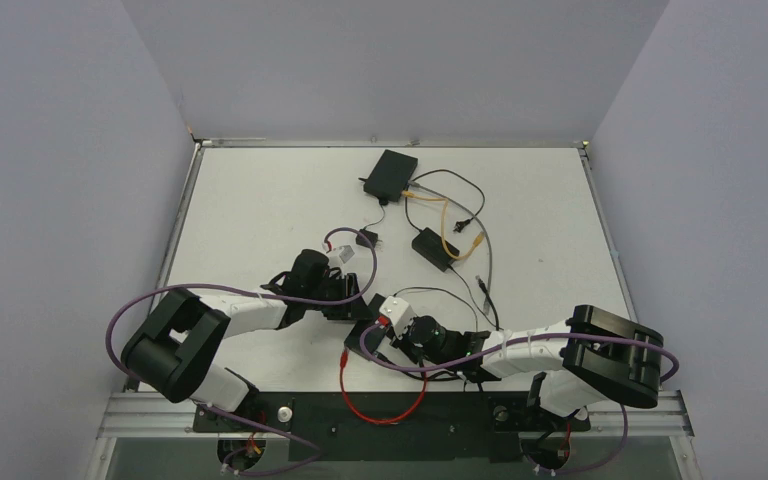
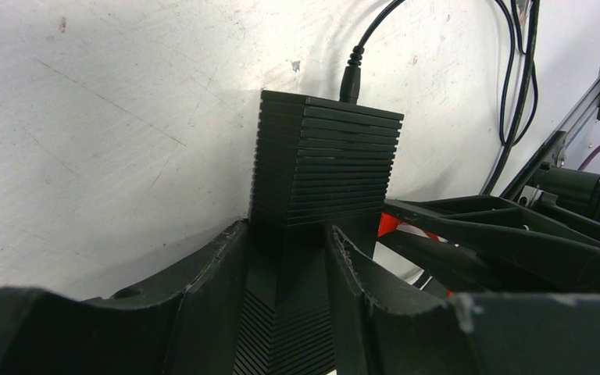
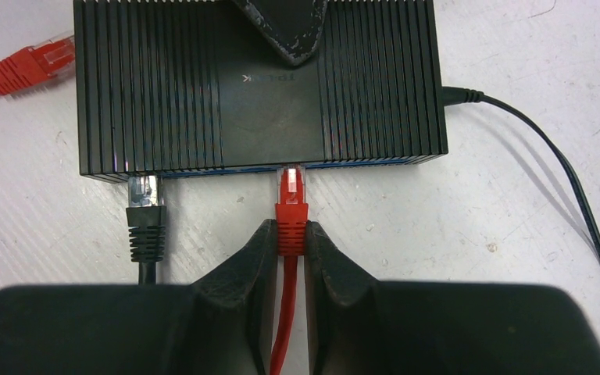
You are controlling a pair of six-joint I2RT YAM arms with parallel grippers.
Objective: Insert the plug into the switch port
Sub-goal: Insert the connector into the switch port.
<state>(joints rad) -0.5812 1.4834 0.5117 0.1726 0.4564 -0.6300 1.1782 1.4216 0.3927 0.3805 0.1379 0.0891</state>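
A black ribbed switch (image 3: 258,86) lies flat on the white table. Its front face with the ports is toward the right wrist camera. My right gripper (image 3: 291,238) is shut on the boot of the red plug (image 3: 291,195). The plug's clear tip is at the mouth of a middle port, and I cannot tell how deep it sits. My left gripper (image 2: 289,258) is shut on the switch (image 2: 324,164) at its far edge. One of its fingers (image 3: 281,31) shows over the switch's far edge. In the top view both grippers (image 1: 352,300) (image 1: 390,335) meet near the table's front middle.
A black plug (image 3: 144,207) sits in the switch's leftmost port. A loose red plug (image 3: 35,62) lies beyond its left corner, and a black power lead (image 3: 531,148) leaves its right side. A red cable (image 1: 380,405) loops at the front edge. A second black box (image 1: 390,173) and an adapter (image 1: 433,247) lie farther back.
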